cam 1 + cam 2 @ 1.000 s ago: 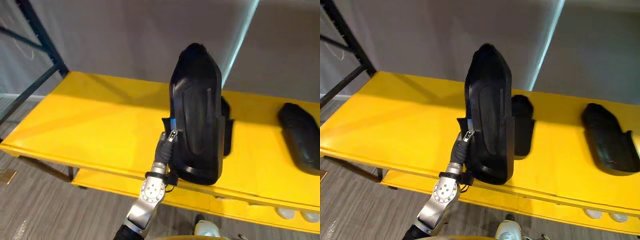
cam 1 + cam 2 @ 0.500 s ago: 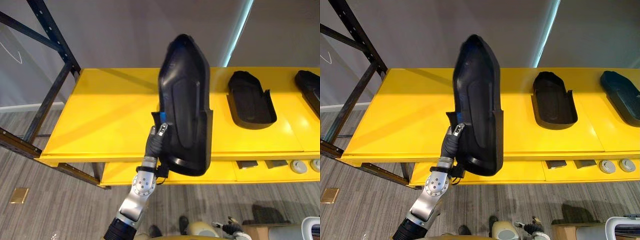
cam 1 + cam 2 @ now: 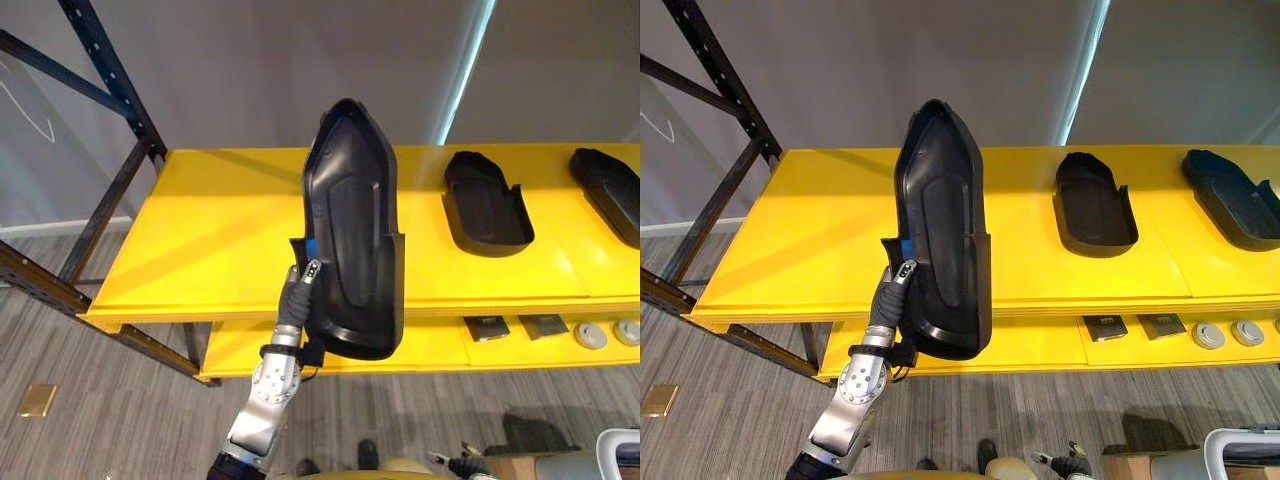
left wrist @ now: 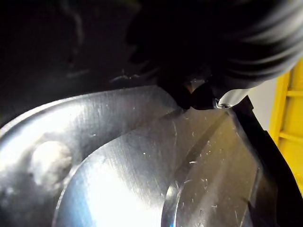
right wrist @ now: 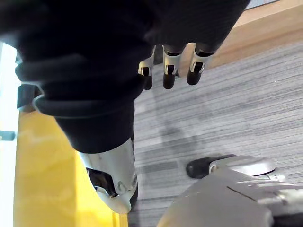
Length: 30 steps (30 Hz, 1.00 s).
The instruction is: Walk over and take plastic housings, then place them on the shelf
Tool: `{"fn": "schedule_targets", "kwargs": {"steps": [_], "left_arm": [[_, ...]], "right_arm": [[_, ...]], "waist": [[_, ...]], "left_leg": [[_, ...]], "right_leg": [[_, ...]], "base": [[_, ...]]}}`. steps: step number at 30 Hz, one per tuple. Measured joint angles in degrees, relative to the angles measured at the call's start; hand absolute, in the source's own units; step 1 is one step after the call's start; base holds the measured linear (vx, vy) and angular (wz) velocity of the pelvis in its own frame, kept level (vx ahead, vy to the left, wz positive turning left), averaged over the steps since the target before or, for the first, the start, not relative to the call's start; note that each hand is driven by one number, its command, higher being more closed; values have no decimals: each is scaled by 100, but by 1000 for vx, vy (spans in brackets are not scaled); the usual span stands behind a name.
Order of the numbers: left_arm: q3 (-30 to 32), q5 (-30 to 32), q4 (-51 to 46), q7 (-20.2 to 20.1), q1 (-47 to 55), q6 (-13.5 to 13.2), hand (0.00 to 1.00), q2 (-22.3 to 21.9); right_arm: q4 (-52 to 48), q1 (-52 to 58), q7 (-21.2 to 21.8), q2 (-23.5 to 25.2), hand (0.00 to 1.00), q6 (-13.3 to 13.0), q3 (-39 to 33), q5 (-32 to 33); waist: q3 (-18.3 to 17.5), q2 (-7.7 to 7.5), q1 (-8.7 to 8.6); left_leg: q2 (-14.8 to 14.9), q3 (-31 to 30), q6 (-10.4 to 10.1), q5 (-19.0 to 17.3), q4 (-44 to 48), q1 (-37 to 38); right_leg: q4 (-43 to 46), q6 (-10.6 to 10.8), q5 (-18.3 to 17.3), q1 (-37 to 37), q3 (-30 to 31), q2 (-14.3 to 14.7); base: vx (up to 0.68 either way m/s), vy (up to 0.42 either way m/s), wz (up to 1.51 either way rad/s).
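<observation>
Your left hand [image 3: 300,285] grips one black plastic housing [image 3: 355,240] near its lower end, thumb on the rim and fingers hidden behind it. You hold it upright in the air in front of the yellow shelf [image 3: 790,230]. That makes three in all: a second housing [image 3: 1095,205] lies hollow side up on the top deck, and a third housing [image 3: 1230,200] lies further right. The lower deck holds two dark square pieces [image 3: 1103,327] and three grey discs [image 3: 1208,335]. Your right hand [image 5: 169,66] hangs over the floor [image 5: 227,109], fingers relaxed and holding nothing.
</observation>
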Motion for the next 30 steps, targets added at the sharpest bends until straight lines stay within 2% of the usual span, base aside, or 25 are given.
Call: {"fn": "schedule_targets", "kwargs": {"steps": [4, 9, 18, 21, 26, 27, 30], "left_arm": [[423, 64, 45, 155, -95, 103, 100, 65], [1008, 408, 702, 338, -731, 249, 100, 400], [1618, 671, 2193, 622, -1731, 639, 100, 993], [1809, 674, 2630, 634, -1990, 779, 100, 1143], [1941, 719, 3093, 639, -2410, 920, 100, 1305], [1975, 747, 3213, 639, -2514, 935, 0, 1311], [2047, 833, 3454, 695, -2778, 1003, 0, 1345]], "right_arm": [[-52, 50, 5, 64, 0, -6, 13, -48], [-33, 119, 27, 41, 0, 0, -26, -55], [13, 116, 159, 34, 0, 30, -71, -161], [17, 117, 161, 37, 0, 33, -72, -163], [14, 108, 169, 42, 0, 23, -93, -212], [15, 107, 173, 42, 0, 20, -103, -212], [14, 104, 174, 48, 0, 14, -118, -214]], "waist": [[-82, -60, -56], [-293, 22, -189], [-292, 24, -251], [-286, 23, -332], [-161, 16, -352], [-148, 13, -344], [-106, -11, -351]], "left_leg": [[4, 140, 7, -34, -271, 189], [-122, 188, -6, 185, -734, 351], [-193, 194, 53, 274, -890, 350], [-225, 182, 68, 284, -909, 314], [-295, 199, 138, 330, -933, 172], [-308, 216, 167, 355, -976, 163], [-326, 212, 177, 380, -1042, 170]], "right_leg": [[-180, 19, 166, 60, 172, 56], [-411, 41, 330, 70, 225, 10], [-421, 52, 352, -19, 279, 39], [-421, 65, 362, -64, 294, 10], [-424, 122, 413, -223, 314, -49], [-425, 127, 424, -256, 321, -54], [-440, 131, 428, -271, 315, -63]], "base": [[-42, -11, -32], [-17, 17, -8], [-6, 2, -2], [-35, 1, 1], [-55, 6, -2], [-65, 0, -5], [-29, -1, 0]]}}
